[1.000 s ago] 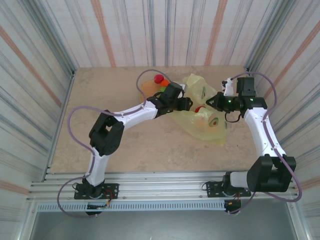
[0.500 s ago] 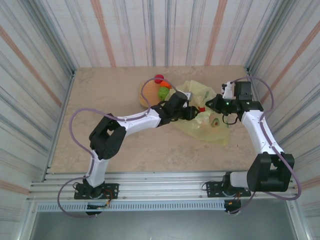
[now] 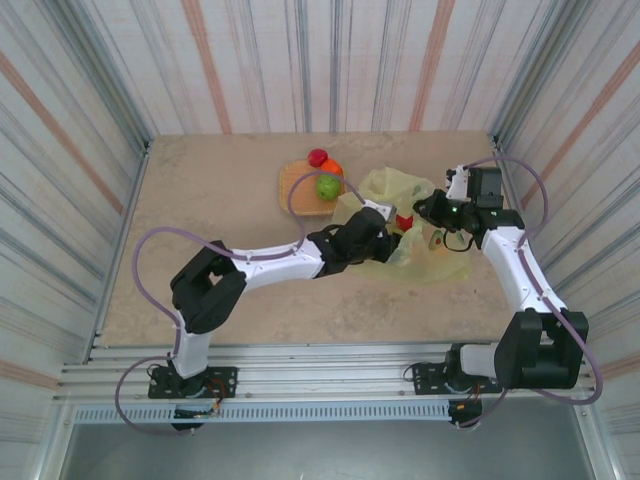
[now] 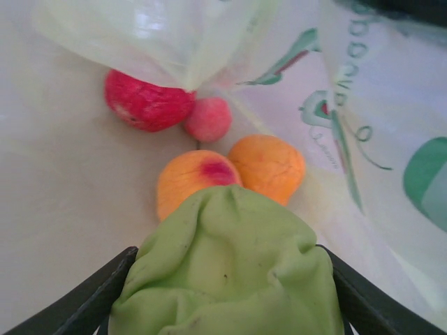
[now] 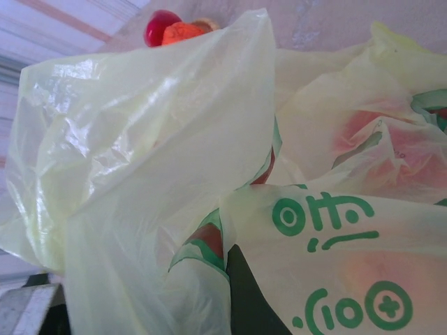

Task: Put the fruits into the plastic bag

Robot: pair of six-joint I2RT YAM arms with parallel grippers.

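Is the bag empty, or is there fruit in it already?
Not empty. A red fruit, a pink one and two orange ones lie inside the plastic bag.

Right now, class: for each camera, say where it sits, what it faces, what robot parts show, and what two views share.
Top external: above, behind the bases, looking down on the table; both arms show.
Left wrist: on the left arm, looking into the plastic bag; left tool grips a green fruit.
Right wrist: close against the bag; a dark finger shows.
All share the bag.
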